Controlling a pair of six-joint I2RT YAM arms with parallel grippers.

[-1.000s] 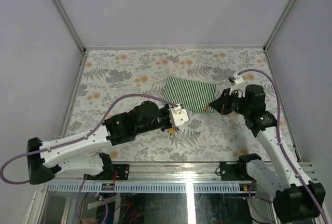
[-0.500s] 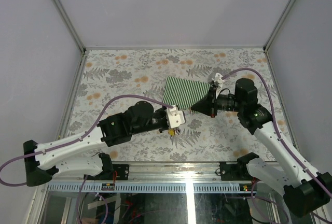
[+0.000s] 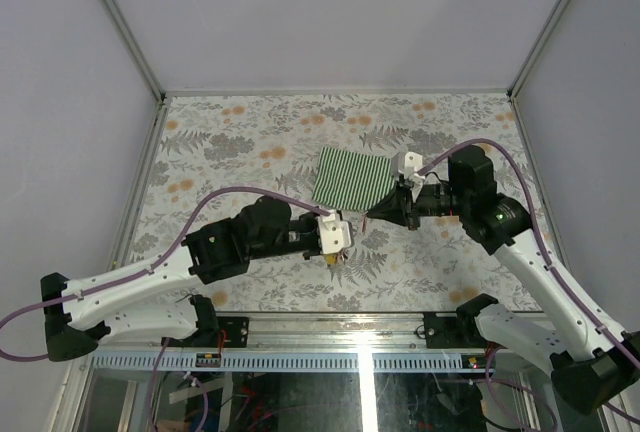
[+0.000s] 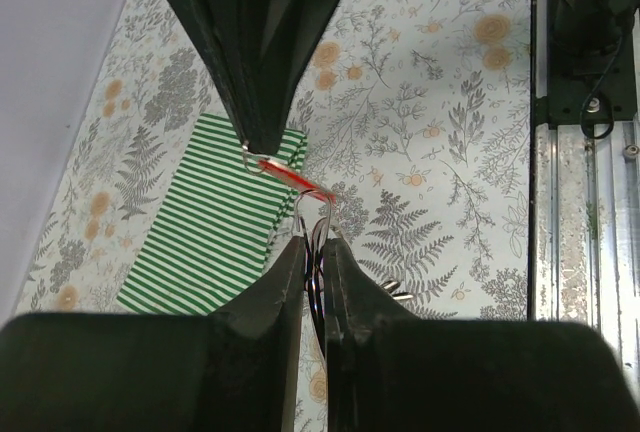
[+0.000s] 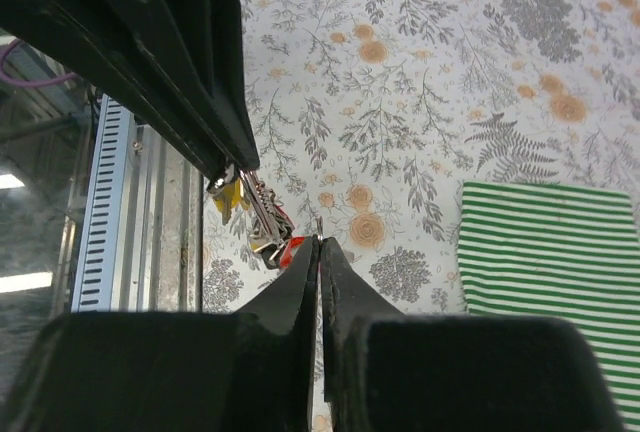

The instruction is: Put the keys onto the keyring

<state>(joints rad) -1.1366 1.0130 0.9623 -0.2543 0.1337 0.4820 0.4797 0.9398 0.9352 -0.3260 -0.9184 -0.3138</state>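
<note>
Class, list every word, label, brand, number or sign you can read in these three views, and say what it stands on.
No readable text in any view.
On the green-and-white striped cloth: stripes only.
On the red plastic key tag and the yellow plastic key tag: no print visible.
On the metal rail, small coloured marks: too small to read.
</note>
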